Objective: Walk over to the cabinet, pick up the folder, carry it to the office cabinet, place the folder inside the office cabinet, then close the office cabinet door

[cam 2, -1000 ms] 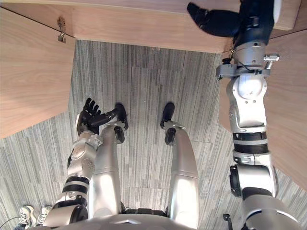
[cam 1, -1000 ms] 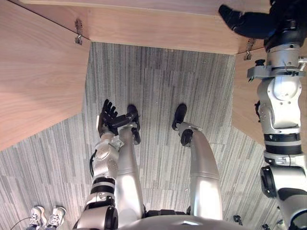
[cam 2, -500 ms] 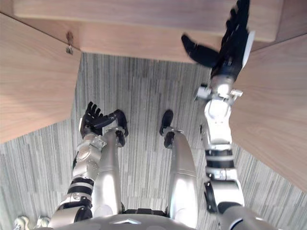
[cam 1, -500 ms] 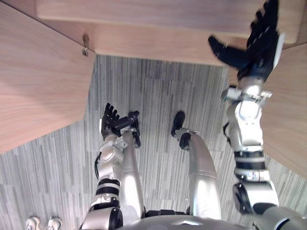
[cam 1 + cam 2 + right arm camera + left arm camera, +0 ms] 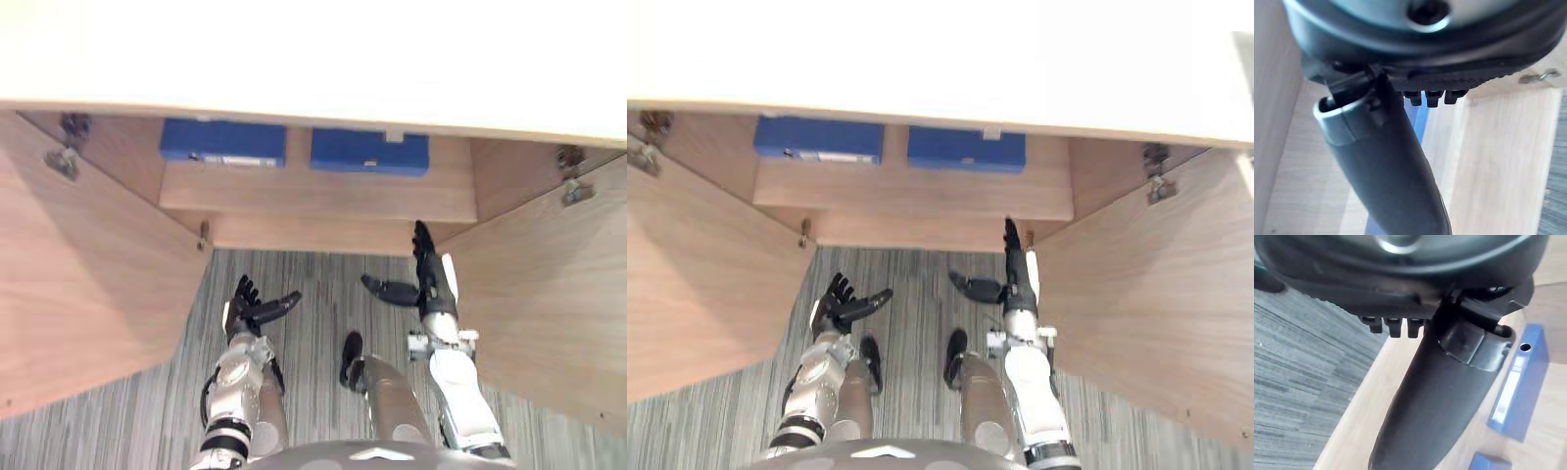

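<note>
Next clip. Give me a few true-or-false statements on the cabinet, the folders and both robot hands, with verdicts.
1. The cabinet's left door and right door both stand open. True.
2. The left robot hand grips a folder. False: it is open and empty, low in front of the cabinet.
3. A blue folder and a second blue folder sit side by side on the cabinet shelf. True.
4. The right robot hand is curled into a fist. False: its fingers are straight, its thumb is spread, and it holds nothing.
</note>
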Motion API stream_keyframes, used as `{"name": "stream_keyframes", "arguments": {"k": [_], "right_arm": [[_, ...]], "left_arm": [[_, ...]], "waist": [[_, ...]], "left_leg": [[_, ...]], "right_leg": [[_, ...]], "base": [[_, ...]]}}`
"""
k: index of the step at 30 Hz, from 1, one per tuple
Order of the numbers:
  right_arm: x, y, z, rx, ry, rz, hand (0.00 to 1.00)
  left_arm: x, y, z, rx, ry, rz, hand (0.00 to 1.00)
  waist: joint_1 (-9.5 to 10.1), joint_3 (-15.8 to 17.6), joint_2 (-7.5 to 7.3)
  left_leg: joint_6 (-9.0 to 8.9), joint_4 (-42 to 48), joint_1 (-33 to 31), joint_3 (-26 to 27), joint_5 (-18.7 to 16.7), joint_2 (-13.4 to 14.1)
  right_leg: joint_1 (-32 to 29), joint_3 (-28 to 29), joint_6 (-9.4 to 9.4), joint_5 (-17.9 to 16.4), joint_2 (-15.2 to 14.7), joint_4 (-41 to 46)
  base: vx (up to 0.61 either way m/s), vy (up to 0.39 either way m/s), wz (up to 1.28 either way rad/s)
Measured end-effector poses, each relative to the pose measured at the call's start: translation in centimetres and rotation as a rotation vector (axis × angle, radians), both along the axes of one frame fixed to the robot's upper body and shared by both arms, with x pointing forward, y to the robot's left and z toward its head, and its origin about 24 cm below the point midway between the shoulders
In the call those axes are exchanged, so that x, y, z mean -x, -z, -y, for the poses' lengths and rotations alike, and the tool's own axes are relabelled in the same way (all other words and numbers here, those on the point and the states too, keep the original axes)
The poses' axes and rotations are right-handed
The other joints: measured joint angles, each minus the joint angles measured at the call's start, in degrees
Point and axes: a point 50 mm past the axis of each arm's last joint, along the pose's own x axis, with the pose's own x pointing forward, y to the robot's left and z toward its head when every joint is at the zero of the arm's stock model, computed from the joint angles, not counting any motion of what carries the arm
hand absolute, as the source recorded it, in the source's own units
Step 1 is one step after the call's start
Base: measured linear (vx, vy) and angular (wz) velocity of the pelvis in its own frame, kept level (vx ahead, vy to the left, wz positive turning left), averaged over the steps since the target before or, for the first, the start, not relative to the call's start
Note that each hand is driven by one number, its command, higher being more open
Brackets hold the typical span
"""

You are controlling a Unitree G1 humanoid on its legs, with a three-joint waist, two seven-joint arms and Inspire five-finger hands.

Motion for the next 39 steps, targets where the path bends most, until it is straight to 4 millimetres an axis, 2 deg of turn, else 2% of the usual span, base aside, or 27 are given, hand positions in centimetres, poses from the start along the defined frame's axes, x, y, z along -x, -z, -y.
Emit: {"name": "stream_keyframes", "arguments": {"k": [1, 2, 4, 7, 10, 13, 17, 24, 29, 37, 39], "right_arm": [[0.7, 1.9, 0.1, 0.004, -0.002, -0.091, 1.00], [1.0, 2.9, 0.3, 0.005, -0.001, -0.137, 1.00], [2.4, 6.2, 0.8, 0.008, 0.014, -0.312, 1.00], [4.4, 8.6, 1.7, 0.004, 0.048, -0.455, 1.00], [5.5, 9.8, 2.5, -0.005, 0.094, -0.528, 1.00], [5.9, 10.2, 3.0, -0.028, 0.132, -0.549, 1.00], [6.4, 10.9, 3.4, -0.097, 0.202, -0.586, 1.00], [8.1, 12.0, 3.7, -0.222, 0.350, -0.650, 1.00], [9.1, 12.1, 5.0, -0.307, 0.504, -0.641, 1.00], [9.0, 9.6, 6.9, -0.434, 0.729, -0.430, 1.00], [9.0, 8.5, 8.1, -0.444, 0.796, -0.346, 1.00]], "left_arm": [[0.6, 0.8, -0.4, -0.023, 0.014, -0.045, 1.00], [0.8, 1.1, -0.5, -0.028, 0.018, -0.065, 1.00], [2.0, 2.2, -0.8, -0.044, 0.025, -0.135, 1.00], [3.1, 2.9, -1.2, -0.079, 0.046, -0.186, 1.00], [3.9, 3.3, -1.5, -0.106, 0.057, -0.219, 1.00], [4.2, 3.5, -1.6, -0.121, 0.069, -0.235, 1.00], [5.9, 4.8, -1.4, -0.137, 0.098, -0.323, 1.00], [8.8, 6.3, -1.2, -0.147, 0.142, -0.457, 1.00], [9.0, 6.5, -1.1, -0.143, 0.143, -0.473, 1.00], [8.1, 6.3, -0.2, -0.141, 0.155, -0.449, 1.00], [7.7, 6.1, 0.7, -0.118, 0.153, -0.428, 1.00]], "waist": [[-0.33, -1.14, 0.15], [-0.61, -1.51, 0.32], [-1.49, -2.12, 1.40], [-1.75, -2.82, 2.59], [-2.03, -4.19, 3.32], [-2.26, -4.64, 3.39], [-2.52, -5.64, 3.13], [-2.53, -6.52, 2.73], [-2.66, -7.56, 2.55], [-3.52, -7.89, 2.60], [-4.60, -8.26, 2.77]], "left_leg": [[-0.22, -2.46, 1.96, 0.72, 0.82, -0.46], [-0.25, -3.82, 3.09, 0.81, 1.31, -0.77], [-0.31, -9.55, 7.86, 1.58, 3.45, -1.70], [-0.21, -14.48, 12.77, 2.69, 5.13, -2.43], [-0.07, -17.86, 15.56, 2.78, 6.57, -3.28], [0.27, -19.37, 16.95, 2.71, 7.43, -3.89], [0.85, -21.76, 18.82, 2.65, 9.00, -5.05], [0.60, -24.98, 21.23, 4.01, 10.06, -6.12], [0.65, -26.12, 22.81, 6.09, 9.90, -6.59], [1.13, -25.40, 27.38, 13.89, 7.31, -6.72], [1.02, -24.12, 27.88, 15.50, 5.85, -6.32]], "right_leg": [[1.48, 0.27, 0.38, 0.64, 0.08, -1.88], [2.43, 0.33, 0.49, 1.05, 0.13, -3.09], [7.01, 0.50, 0.91, 3.55, 0.72, -8.60], [11.94, 1.02, 1.45, 6.32, 1.39, -14.54], [15.33, 1.01, 1.72, 8.68, 1.53, -19.15], [17.66, 0.91, 1.85, 10.62, 1.55, -22.53], [19.89, 1.02, 2.01, 12.84, 1.27, -25.84], [20.76, 2.78, 2.83, 14.30, 1.00, -27.82], [20.84, 5.12, 2.87, 14.92, 1.04, -28.28], [20.91, 12.18, 3.28, 14.74, 1.71, -26.72], [20.68, 13.78, 3.59, 14.35, 1.80, -25.87]], "base": [[0.11, 0.057, -0.11], [0.11, 0.055, -0.07], [0.10, 0.063, -0.10], [0.07, 0.066, -0.15], [0.01, 0.051, -0.02], [-0.06, 0.019, 0.02], [-0.10, 0.003, 0.01], [-0.09, 0.008, -0.10], [-0.01, 0.021, -0.25], [0.03, 0.032, -0.50], [0.02, 0.006, -0.44]]}}
